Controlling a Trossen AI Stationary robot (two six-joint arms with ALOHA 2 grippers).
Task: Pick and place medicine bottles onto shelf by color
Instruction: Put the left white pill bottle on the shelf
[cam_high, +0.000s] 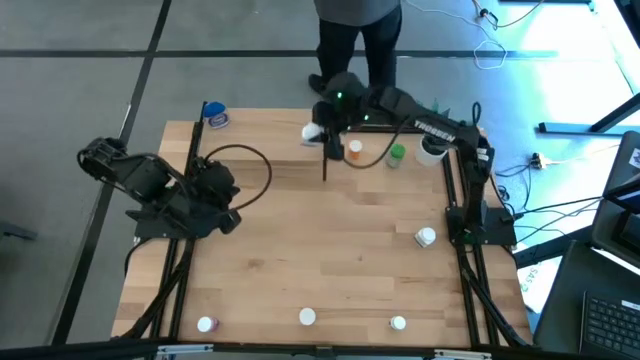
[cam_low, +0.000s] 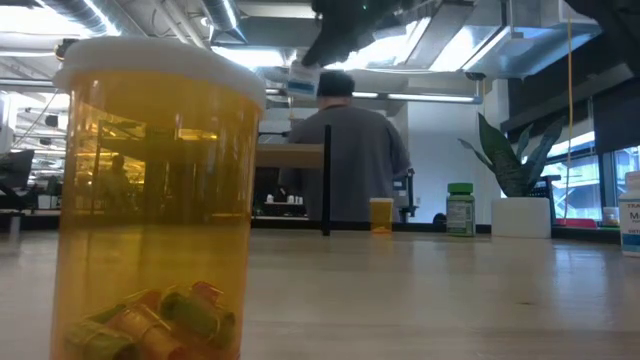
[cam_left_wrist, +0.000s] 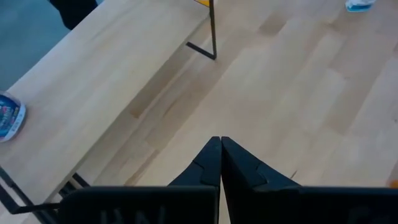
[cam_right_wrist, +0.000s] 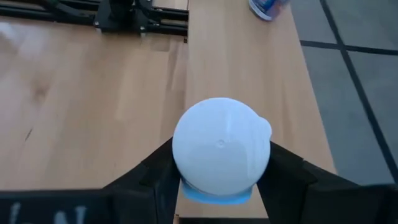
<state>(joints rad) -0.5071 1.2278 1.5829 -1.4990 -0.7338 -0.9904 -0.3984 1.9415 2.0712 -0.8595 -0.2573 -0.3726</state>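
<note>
Gripping a white-capped blue bottle (cam_right_wrist: 221, 152) between its fingers, the right gripper (cam_high: 318, 133) hangs over the shelf (cam_right_wrist: 242, 68) at the table's far edge; only the cap and a blue rim show. Another blue bottle (cam_high: 215, 116) lies on the shelf's left end. The left gripper (cam_left_wrist: 221, 163) waits at the left, fingers pressed together. An orange bottle (cam_low: 158, 200) fills the low view, hiding much.

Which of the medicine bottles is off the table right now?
The blue one with the white cap, clamped in the right gripper above the shelf. The orange and green bottles stand free.
</note>
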